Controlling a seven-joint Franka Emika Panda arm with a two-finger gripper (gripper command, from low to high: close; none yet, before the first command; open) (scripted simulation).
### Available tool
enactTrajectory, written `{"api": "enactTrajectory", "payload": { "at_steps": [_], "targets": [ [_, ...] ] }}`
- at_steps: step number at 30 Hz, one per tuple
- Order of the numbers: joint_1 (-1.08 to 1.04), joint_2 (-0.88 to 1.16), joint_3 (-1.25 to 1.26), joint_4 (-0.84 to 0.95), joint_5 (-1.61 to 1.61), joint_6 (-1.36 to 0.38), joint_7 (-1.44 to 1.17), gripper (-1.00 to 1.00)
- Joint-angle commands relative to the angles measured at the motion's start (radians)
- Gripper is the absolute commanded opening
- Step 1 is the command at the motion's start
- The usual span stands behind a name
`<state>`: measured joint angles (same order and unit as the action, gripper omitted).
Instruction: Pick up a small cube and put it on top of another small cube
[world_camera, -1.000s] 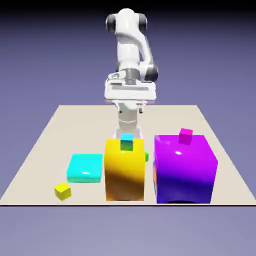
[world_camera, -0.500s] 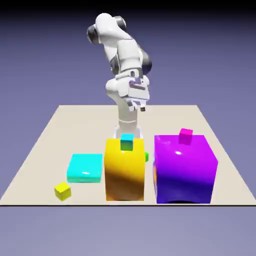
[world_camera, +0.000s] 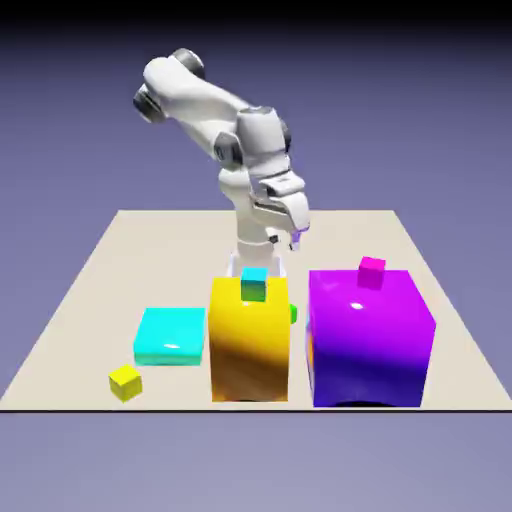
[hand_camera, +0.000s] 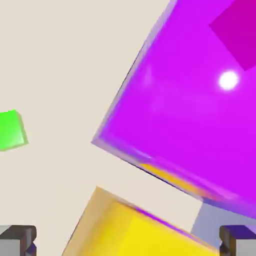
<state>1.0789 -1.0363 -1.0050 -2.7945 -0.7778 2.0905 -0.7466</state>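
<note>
Tiny bright green cube flat on the table (mostly hidden in the exterior view), untouched.

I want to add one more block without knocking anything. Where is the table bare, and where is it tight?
Bare: the table behind the flat cyan block, and the strip right of the purple block. Tight: the gap between the yellow block and purple block, where the green cube sits.
</note>
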Motion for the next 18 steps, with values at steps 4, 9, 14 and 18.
{"api": "enactTrajectory", "payload": {
  "at_steps": [4, 9, 14, 18],
  "targets": [
    [0.129, -0.054, -0.117, 0.003, -0.090, -0.113, -0.174, 0.00],
    [0.289, -0.122, -0.263, 0.008, -0.203, -0.255, -0.391, 0.00],
    [0.450, -0.190, -0.409, 0.012, -0.315, -0.397, -0.609, 0.00],
    [0.578, -0.245, -0.525, 0.015, -0.405, -0.510, -0.783, 0.00]
  ]
}}
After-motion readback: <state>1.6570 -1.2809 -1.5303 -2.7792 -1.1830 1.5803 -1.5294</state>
